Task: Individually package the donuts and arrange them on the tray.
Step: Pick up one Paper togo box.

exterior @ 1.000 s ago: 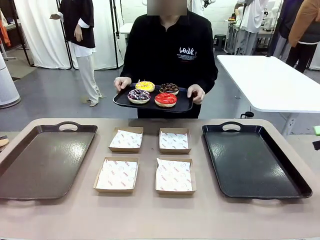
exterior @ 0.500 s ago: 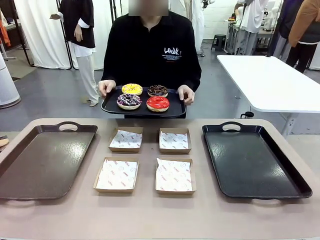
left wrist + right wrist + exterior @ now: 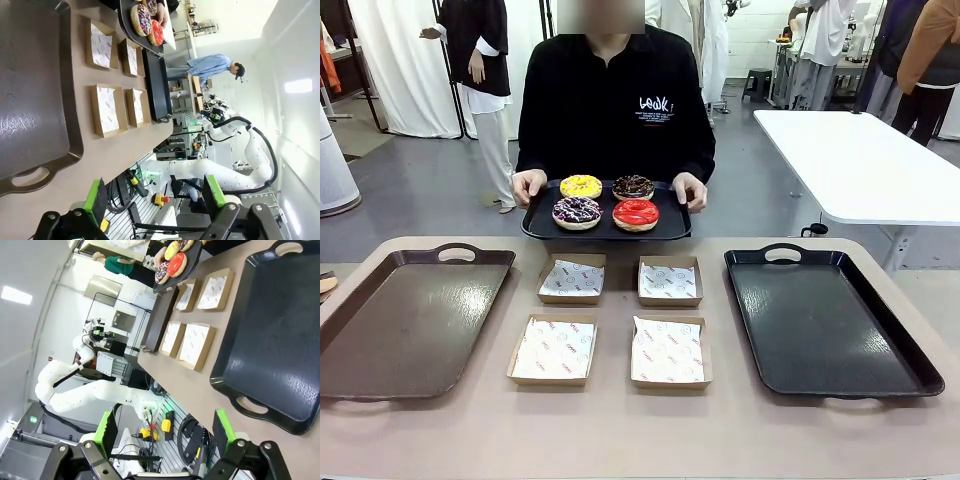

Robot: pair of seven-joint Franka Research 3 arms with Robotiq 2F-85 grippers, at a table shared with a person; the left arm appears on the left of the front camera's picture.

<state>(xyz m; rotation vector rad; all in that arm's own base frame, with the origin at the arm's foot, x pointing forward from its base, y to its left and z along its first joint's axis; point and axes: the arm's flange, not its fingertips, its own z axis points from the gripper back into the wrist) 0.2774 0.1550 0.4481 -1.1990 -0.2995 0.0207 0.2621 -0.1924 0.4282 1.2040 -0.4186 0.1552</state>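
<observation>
Front view: a person is holding a small black plastic tray at the far side of the beige desk, carrying a yellow-iced ring donut, chocolate donut, purple sprinkled donut and glossy red donut. Left end effector and right end effector are both hanging wide apart, gripping nothing.

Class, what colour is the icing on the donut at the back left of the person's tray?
Yellow icing on that donut; clearest in the front view.

Front cam, robot's side, faces person across table; wrist cams, rolled sideways, look in low from opposite ends. All share boxes, donuts.
</observation>
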